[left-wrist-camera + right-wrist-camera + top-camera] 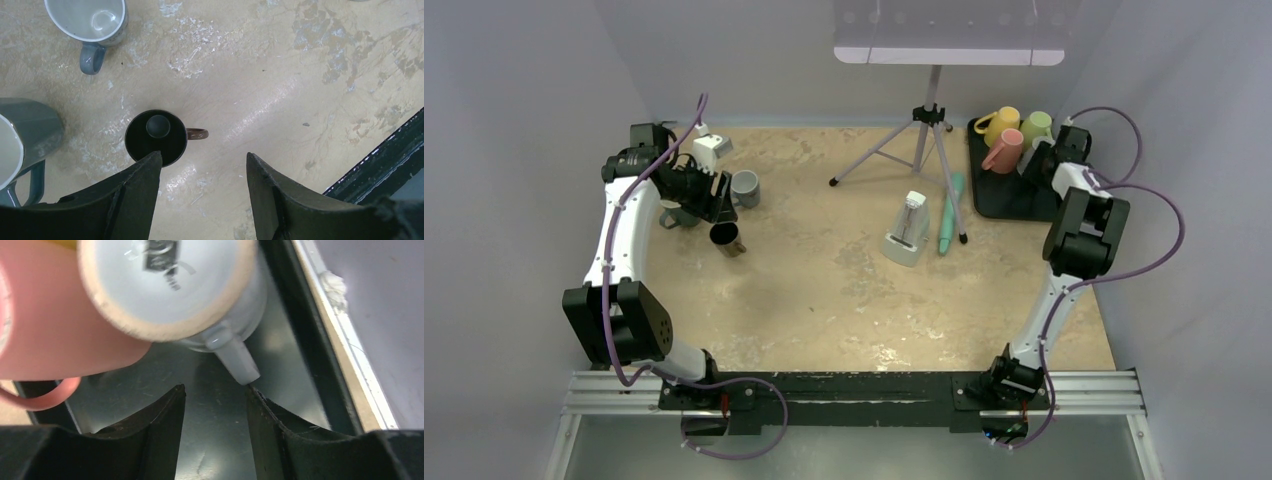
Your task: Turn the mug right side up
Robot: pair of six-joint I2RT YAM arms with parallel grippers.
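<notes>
My left gripper [203, 159] hangs with its two black fingers spread apart and nothing between them. Just beyond its left fingertip, a dark, glossy round mug with a thin brown handle [150, 145] stands mouth up on the mottled tan tabletop [300, 75]. The finger overlaps the mug's near rim in the wrist view; I cannot tell whether they touch. From above, that mug [726, 237] sits near the left edge, toward the far-left corner. A blue-grey mug with a pale inside [90, 20] stands upright beyond it. A larger grey-green mug [30, 130] stands closer to the left edge.

My right gripper [215, 390] is also parted and empty, low over the black tray [215, 440] at the far-right corner. Straight ahead of it is a light grey mug with a bare, sandy foot ring [170, 285]. Its white underside is turned toward my wrist camera, so its mouth faces away. Its handle [237, 360] points down at the right fingertip and ends just short of it. A salmon-pink mug [45, 335] stands close by its left side. In the overhead view, a yellow mug [999, 122] and a pale green mug [1036, 125] sit further back on the tray.
</notes>
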